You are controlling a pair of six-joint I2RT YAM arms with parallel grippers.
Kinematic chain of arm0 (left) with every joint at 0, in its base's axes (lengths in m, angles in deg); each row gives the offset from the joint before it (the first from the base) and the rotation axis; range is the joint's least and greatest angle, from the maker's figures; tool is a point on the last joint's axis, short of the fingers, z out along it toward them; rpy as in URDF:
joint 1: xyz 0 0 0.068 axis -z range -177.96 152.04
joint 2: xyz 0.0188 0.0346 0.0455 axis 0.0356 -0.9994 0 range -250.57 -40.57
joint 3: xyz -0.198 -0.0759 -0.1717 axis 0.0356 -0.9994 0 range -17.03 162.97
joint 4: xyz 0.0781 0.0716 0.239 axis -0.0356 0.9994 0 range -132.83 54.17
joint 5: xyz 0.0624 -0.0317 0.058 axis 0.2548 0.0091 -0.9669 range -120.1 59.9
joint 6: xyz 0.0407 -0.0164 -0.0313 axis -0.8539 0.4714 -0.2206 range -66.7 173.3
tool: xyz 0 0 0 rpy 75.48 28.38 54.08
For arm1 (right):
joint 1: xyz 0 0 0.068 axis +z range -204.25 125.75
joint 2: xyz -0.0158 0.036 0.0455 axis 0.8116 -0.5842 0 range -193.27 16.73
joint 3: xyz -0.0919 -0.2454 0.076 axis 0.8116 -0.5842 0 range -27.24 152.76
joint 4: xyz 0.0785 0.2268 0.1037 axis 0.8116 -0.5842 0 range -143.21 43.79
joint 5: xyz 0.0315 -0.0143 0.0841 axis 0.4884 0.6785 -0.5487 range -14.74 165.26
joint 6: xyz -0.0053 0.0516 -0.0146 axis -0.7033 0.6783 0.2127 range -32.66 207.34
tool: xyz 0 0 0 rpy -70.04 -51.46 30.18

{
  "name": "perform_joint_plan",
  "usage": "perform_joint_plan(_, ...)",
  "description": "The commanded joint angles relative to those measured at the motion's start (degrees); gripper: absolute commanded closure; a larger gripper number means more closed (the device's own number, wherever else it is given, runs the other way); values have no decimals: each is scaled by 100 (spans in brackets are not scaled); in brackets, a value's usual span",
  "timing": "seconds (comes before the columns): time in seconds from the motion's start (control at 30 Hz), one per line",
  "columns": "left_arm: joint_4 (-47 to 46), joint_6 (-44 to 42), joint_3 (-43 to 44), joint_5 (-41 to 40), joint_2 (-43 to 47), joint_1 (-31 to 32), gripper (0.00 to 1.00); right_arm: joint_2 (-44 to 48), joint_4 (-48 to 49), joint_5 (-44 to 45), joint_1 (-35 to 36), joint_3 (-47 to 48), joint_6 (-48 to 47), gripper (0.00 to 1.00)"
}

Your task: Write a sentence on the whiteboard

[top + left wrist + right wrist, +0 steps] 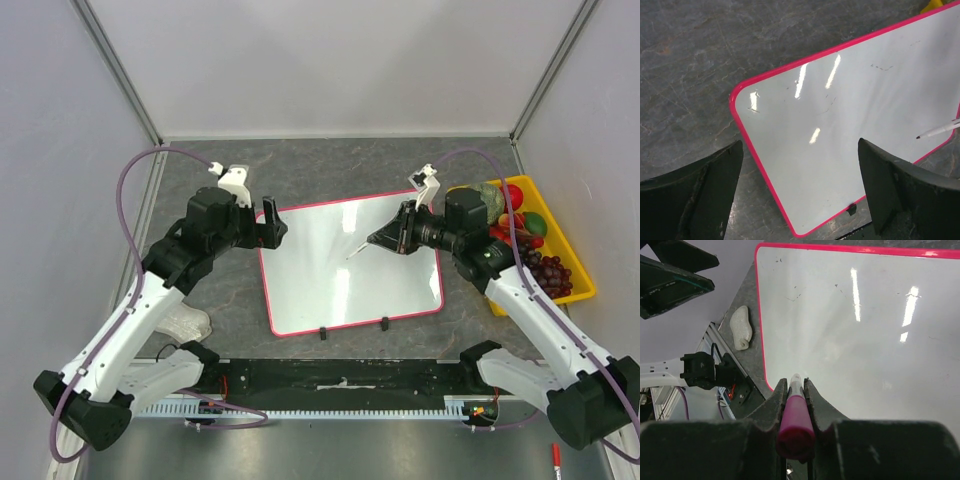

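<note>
Whiteboard (335, 295) lay flat at table centre, clips toward the arm bases, surface showing only faint grey smudges and light glare. L gripper (272, 226) hung over the board's left edge, jaws spread wide, holding nothing. R gripper (794, 384) was clamped on a magenta-bodied marker (795, 416), tip pointed over the board's right half; contact w/ surface: can't tell. Yellow bin (582, 285) of toy fruit sat just right of the board.

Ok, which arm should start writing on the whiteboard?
Right. The right gripper is shut on the magenta marker pen, tip pointing over the pink-rimmed white rectangular whiteboard. The left gripper is open, empty, near the board's edge.
</note>
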Motion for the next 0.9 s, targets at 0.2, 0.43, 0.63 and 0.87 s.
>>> perform_joint_plan(0.2,105,658,-565,184,24,-14,0,624,-447,355,-31,-34,-424,100)
perform_joint_plan(0.43,132,790,-873,308,349,-23,0,783,-517,408,-31,-254,-626,100)
perform_joint_plan(0.63,-35,1010,-1269,544,560,-23,0,826,-561,372,-22,-404,-767,100)
perform_joint_plan(0.87,-185,958,-1278,826,508,-23,0,1152,-588,662,-22,-456,-759,100)
